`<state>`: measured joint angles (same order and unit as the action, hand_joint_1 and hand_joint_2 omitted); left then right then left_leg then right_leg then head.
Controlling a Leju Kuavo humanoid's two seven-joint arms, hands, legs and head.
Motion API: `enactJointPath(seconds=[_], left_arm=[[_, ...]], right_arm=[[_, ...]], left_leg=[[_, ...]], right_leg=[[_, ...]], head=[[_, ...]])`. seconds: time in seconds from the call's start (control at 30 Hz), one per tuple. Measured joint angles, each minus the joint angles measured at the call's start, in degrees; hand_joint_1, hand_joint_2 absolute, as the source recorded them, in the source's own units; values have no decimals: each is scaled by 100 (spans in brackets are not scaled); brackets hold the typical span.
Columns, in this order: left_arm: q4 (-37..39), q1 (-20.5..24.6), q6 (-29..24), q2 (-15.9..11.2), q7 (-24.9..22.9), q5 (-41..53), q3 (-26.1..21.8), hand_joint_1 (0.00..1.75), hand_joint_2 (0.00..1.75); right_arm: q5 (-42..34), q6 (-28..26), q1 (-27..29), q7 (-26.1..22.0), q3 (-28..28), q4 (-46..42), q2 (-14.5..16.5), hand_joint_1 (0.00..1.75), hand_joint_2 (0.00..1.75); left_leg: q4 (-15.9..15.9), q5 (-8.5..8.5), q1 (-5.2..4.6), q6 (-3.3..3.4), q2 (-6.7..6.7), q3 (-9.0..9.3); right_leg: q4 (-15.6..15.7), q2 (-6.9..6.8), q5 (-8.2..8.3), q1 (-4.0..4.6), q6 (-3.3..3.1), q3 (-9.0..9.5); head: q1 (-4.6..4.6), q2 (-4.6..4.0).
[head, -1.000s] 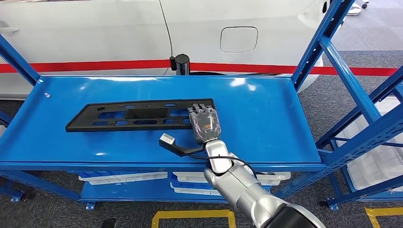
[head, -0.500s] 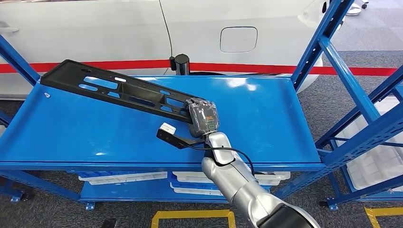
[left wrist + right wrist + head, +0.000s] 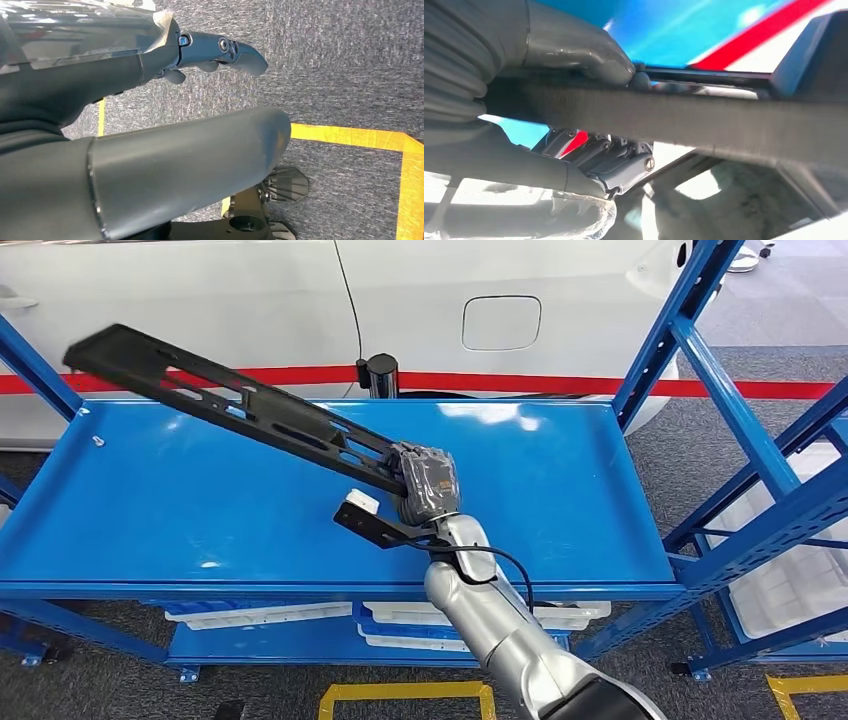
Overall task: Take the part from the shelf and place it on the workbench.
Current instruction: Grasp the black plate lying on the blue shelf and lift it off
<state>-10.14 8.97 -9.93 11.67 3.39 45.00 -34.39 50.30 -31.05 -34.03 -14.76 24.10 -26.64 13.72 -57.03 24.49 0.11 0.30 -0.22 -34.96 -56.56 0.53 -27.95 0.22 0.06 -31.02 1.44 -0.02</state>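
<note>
The left hand [image 3: 220,50] hangs over the floor [image 3: 340,65] — whether clenched, I cannot tell. The right hand [image 3: 428,483] grasps one end of the part [image 3: 230,405] — tilted, far end highest, clear above the shelf [image 3: 560,490].

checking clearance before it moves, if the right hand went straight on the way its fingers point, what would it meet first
The right hand grips the black part, which leads up and left. Past the part's far tip the nearest thing looks like the shelf's left blue post, then the white car; depth is unclear.
</note>
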Motion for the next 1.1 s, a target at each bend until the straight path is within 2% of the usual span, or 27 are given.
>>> enactJointPath(seconds=[0.1, 0.37, 0.53, 0.73, 0.97, 1.1], left_arm=[[0, -11, 26, -3, 60, 1, -31, 0, 175], [0, -32, 40, -17, 157, 7, -88, 0, 175], [0, -32, 32, -24, 189, 7, -127, 0, 175], [0, -31, -49, -27, 197, 32, -140, 0, 175], [0, -31, -57, -34, 173, 42, -145, 0, 175], [0, -35, -68, -47, 68, 42, -153, 0, 175]], right_arm=[[-846, 282, 169, -396, -24, -698, 2, 175, 175], [-2329, 794, 639, -450, 183, -3103, -344, 175, 175], [-3137, 1170, 802, -649, 304, -4012, -540, 175, 175], [-3858, 1582, 868, -784, 433, -4480, -669, 175, 175], [-4755, 2393, 935, -779, 604, -4615, -755, 175, 175], [-5027, 2632, 969, -782, 659, -4623, -792, 175, 175]], left_leg=[[-1, 0, 0, 0, -5, -4], [-1, 2, -1, 0, -6, -10], [0, 2, 0, 0, -6, -11], [0, 2, 1, 0, -6, -9], [0, 2, 0, 0, -6, -10], [0, 2, 0, 0, -6, -11]], right_leg=[[0, -6, -1, 0, 0, -4], [0, -6, -7, -1, 11, -8], [0, -6, -7, -1, 11, -8], [0, -6, -7, 0, 11, -7], [0, -7, -8, 0, 11, -8], [0, -7, -9, -1, 10, -7]], head=[[0, 0], [0, 0], [1, 0], [0, 0], [0, 0], [0, 0]])
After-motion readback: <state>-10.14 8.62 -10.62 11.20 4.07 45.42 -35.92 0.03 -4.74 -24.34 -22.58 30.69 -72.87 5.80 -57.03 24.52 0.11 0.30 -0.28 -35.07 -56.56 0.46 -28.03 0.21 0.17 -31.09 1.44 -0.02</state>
